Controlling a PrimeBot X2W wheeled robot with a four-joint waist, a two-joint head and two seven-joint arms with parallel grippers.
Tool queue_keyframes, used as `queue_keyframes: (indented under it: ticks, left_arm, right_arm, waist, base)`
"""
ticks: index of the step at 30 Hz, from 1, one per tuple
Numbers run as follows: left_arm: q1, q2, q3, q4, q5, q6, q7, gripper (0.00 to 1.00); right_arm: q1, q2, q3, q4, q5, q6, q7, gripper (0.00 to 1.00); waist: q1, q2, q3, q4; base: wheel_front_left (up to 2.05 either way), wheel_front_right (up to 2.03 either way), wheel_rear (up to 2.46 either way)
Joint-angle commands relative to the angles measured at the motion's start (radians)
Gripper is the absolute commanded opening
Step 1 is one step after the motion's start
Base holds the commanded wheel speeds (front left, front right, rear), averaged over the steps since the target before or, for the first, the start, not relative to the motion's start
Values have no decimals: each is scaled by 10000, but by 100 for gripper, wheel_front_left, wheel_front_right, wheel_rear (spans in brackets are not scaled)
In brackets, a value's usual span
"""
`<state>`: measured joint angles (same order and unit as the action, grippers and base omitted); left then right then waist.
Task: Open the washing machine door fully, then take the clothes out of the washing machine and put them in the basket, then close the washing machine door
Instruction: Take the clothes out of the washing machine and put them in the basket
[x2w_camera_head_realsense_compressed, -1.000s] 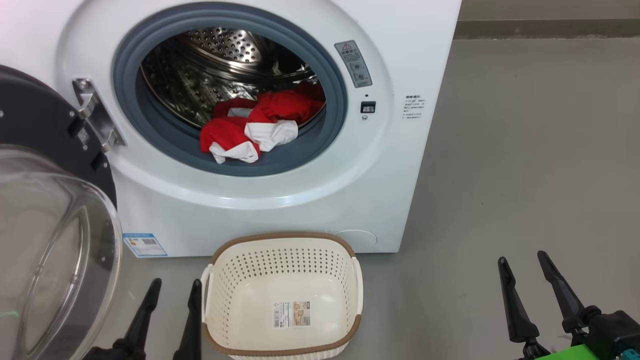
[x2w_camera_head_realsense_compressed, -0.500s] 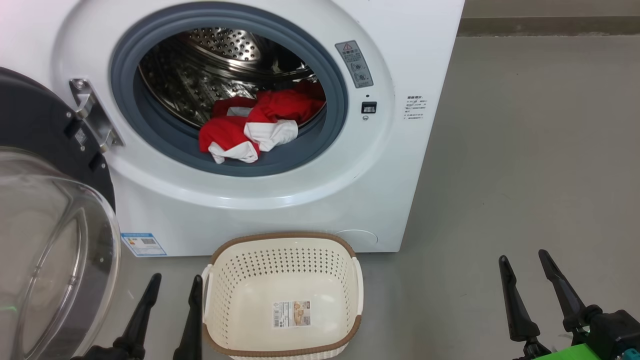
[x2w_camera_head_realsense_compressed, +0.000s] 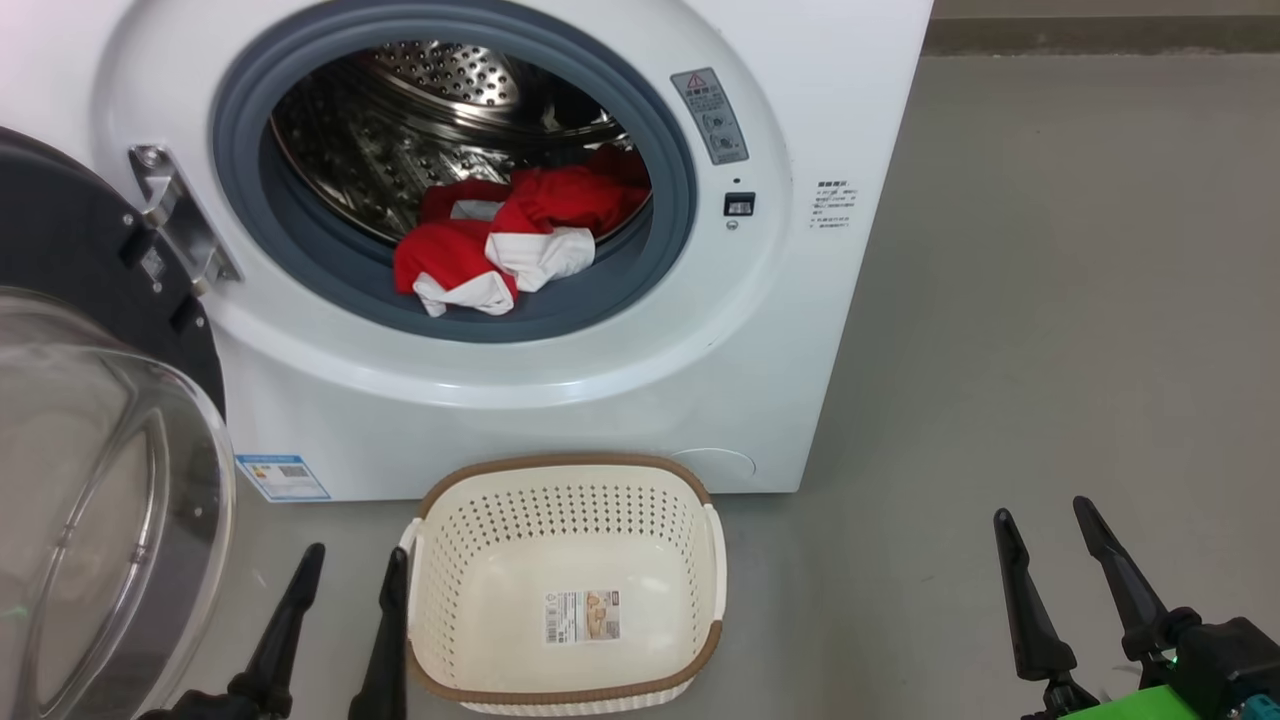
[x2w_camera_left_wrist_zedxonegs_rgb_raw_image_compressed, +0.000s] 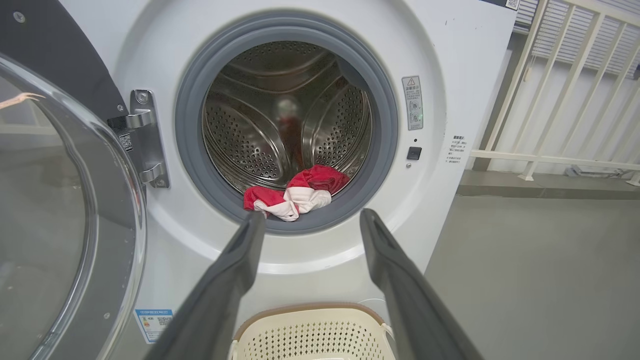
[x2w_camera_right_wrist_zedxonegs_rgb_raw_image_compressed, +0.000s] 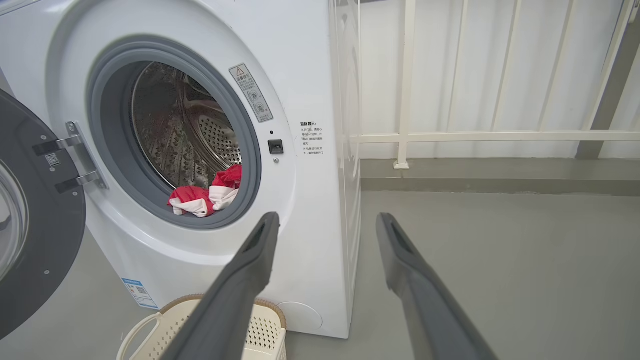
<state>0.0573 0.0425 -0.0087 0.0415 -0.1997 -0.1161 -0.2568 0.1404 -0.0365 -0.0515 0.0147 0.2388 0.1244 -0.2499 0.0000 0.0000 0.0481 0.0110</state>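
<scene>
The white washing machine (x2w_camera_head_realsense_compressed: 560, 400) stands ahead with its door (x2w_camera_head_realsense_compressed: 90, 480) swung wide open to the left, glass bowl facing me. Red and white clothes (x2w_camera_head_realsense_compressed: 505, 245) lie at the front lip of the steel drum, partly on the grey ring; they also show as clothes (x2w_camera_left_wrist_zedxonegs_rgb_raw_image_compressed: 295, 195) and clothes (x2w_camera_right_wrist_zedxonegs_rgb_raw_image_compressed: 207, 195). The cream basket (x2w_camera_head_realsense_compressed: 565, 490) sits on the floor before the machine, with only a paper label inside. My left gripper (x2w_camera_head_realsense_compressed: 350, 565) is open just left of the basket. My right gripper (x2w_camera_head_realsense_compressed: 1045, 515) is open over bare floor at the lower right.
Grey floor (x2w_camera_head_realsense_compressed: 1050, 300) stretches to the right of the machine. A white railing (x2w_camera_right_wrist_zedxonegs_rgb_raw_image_compressed: 500, 135) and wall stand behind on the right. The open door takes up the space at my left.
The head view has shifted slightly, so the machine and basket sit a little higher in the picture. Both grippers stay open and have moved a short way.
</scene>
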Motion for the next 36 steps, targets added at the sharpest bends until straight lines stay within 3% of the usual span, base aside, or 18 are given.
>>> queue_keyframes:
  ticks: [1,23,36]
  left_arm:
    - [-299,79,243,-284,70,-8,-49,100]
    - [-1444,78,211,-551,295,727,-49,100]
    - [-3339,107,373,146,323,1003,-49,100]
  right_arm:
    - [-431,-137,254,-289,75,63,-118,100]
    - [-1109,-137,532,-413,-107,63,-118,100]
    - [-1836,-137,745,-476,-69,63,-118,100]
  waist:
    - [0,0,87,-24]
    - [0,0,1630,-60]
    - [0,0,2939,-276]
  base:
    - [0,0,0]
    - [0,0,0]
    - [0,0,0]
